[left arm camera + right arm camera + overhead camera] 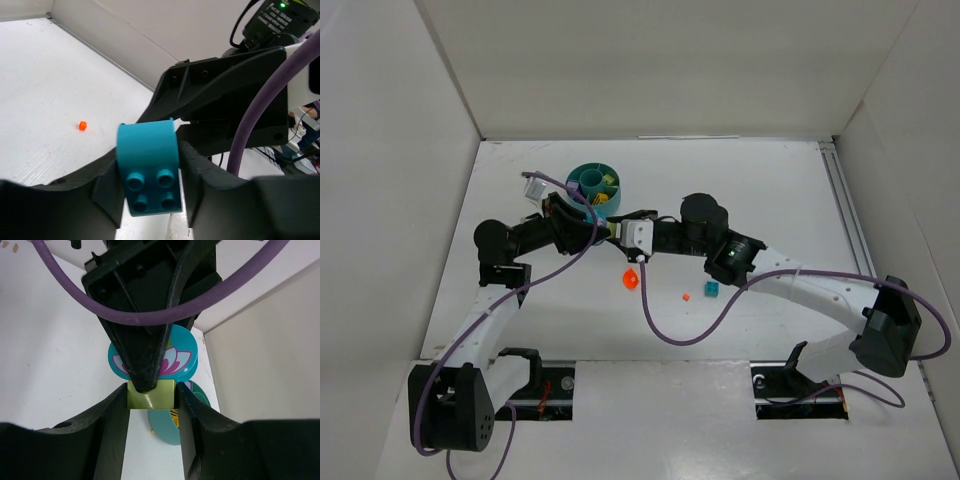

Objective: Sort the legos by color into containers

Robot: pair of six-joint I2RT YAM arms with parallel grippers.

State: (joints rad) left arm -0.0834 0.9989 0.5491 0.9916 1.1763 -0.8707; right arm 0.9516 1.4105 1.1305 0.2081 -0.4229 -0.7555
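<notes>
The teal bowl [576, 173] on the far side of the bench [770, 200] holds yellow legos [608, 182] in its outer sections. Just beside it, the left fingers [102, 186] pinch a studded teal brick [148, 160]. The right fingers [107, 426] pinch a lime green brick [150, 395]. An orange piece [631, 278] and a teal bit [712, 289] lie loose on the bench.

Teal brick [148, 175]; lime brick [150, 394]; teal disc [187, 342], pink-white lotus print; orange stud [82, 125]; purple cable [150, 316].
</notes>
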